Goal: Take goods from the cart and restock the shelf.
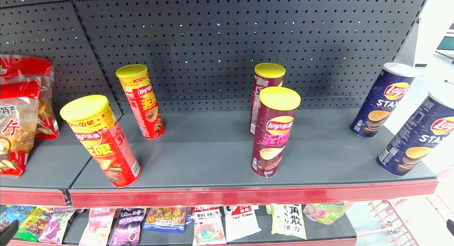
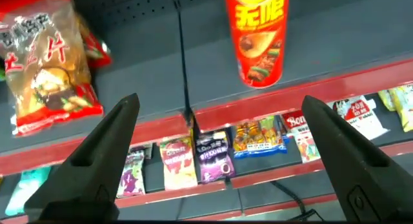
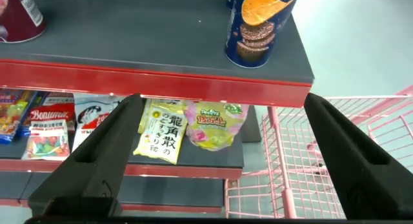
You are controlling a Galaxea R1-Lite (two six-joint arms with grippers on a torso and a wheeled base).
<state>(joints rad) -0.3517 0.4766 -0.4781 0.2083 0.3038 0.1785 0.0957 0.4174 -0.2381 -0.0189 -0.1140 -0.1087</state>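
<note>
The grey shelf (image 1: 212, 150) with a red front edge holds upright chip cans: two red ones (image 1: 103, 143) (image 1: 142, 100), two maroon ones (image 1: 275, 130) (image 1: 266, 93) and two blue ones (image 1: 385, 100) (image 1: 416, 136). My left gripper (image 2: 219, 159) is open and empty, in front of the shelf edge, below the front red can (image 2: 257, 37). My right gripper (image 3: 222, 159) is also open and empty, in front of the shelf's right end, below a blue can (image 3: 258, 27). The pink wire cart (image 3: 303, 166) stands low to the right.
Snack bags (image 1: 17, 115) stand at the shelf's far left. A lower shelf (image 1: 330, 231) carries a row of flat packets (image 1: 209, 224). Wide gaps lie between the can groups on the grey shelf. A pegboard back wall (image 1: 230, 44) closes the rear.
</note>
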